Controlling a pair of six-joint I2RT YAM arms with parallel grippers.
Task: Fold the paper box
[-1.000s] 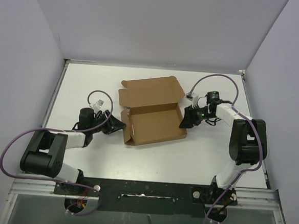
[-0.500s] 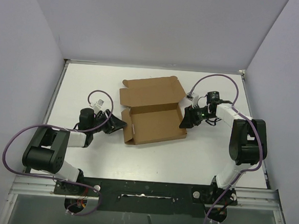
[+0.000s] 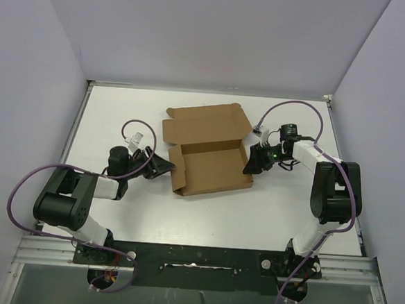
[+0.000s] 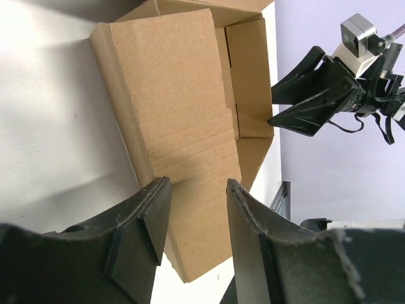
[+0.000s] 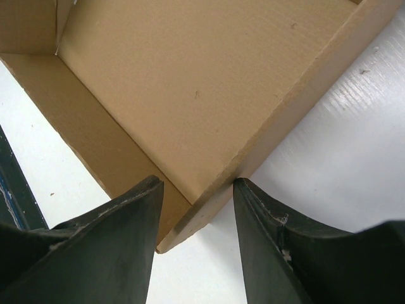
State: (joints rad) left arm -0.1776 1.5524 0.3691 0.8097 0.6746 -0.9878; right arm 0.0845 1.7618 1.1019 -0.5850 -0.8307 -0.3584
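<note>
The paper box point(image 3: 212, 168) lies open in the middle of the white table, its lid panel point(image 3: 204, 121) spread flat behind the tray. My left gripper point(image 3: 168, 166) is at the box's left end. In the left wrist view its fingers point(image 4: 149, 221) stand apart with the brown left wall of the box point(image 4: 177, 107) between them, not pinched. My right gripper point(image 3: 250, 162) is at the box's right end. In the right wrist view it point(image 5: 197, 183) is open and straddles the right wall's edge point(image 5: 209, 202), with the tray floor point(image 5: 190, 76) beyond.
Grey walls close in the table point(image 3: 288, 214) at the back and on both sides. Purple cables point(image 3: 292, 106) loop over each arm. A black rail point(image 3: 195, 252) carries the arm bases at the near edge. The right gripper point(image 4: 310, 95) shows across the box in the left wrist view.
My left gripper has slid right against the box's left end. The left side flap has been pushed inward and stands more upright. The right arm has not moved.
</note>
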